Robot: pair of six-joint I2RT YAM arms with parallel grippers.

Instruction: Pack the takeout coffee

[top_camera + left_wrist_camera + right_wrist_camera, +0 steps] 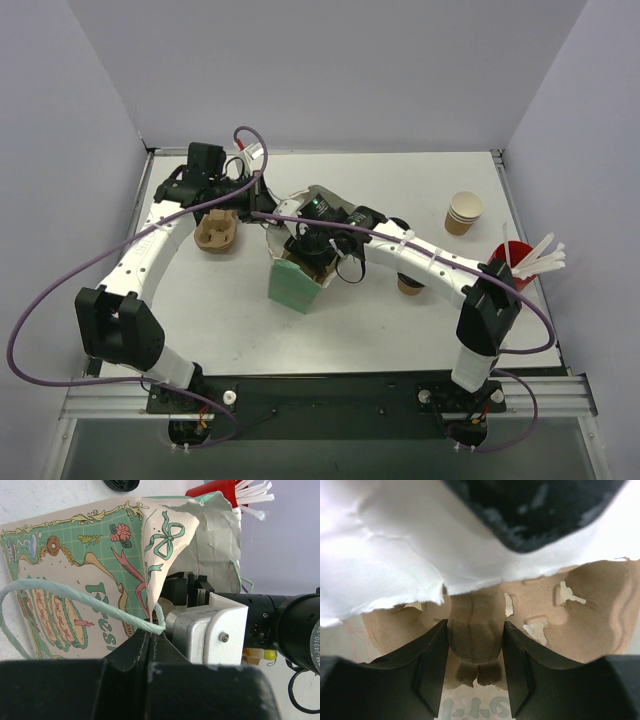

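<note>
The takeout coffee, a small brown cup, stands on the table half hidden under my right forearm. A green printed paper bag lies tilted mid-table with its mouth facing up and to the right. My left gripper is shut on the bag's mint twine handle and holds the mouth up. My right gripper reaches inside the bag. Its fingers press both sides of the centre post of a tan moulded-pulp cup carrier.
A second pulp carrier sits at the left beside my left arm. A stack of paper cups stands at the back right. A red cup with white stirrers is near the right edge. A black round lid shows beyond the bag.
</note>
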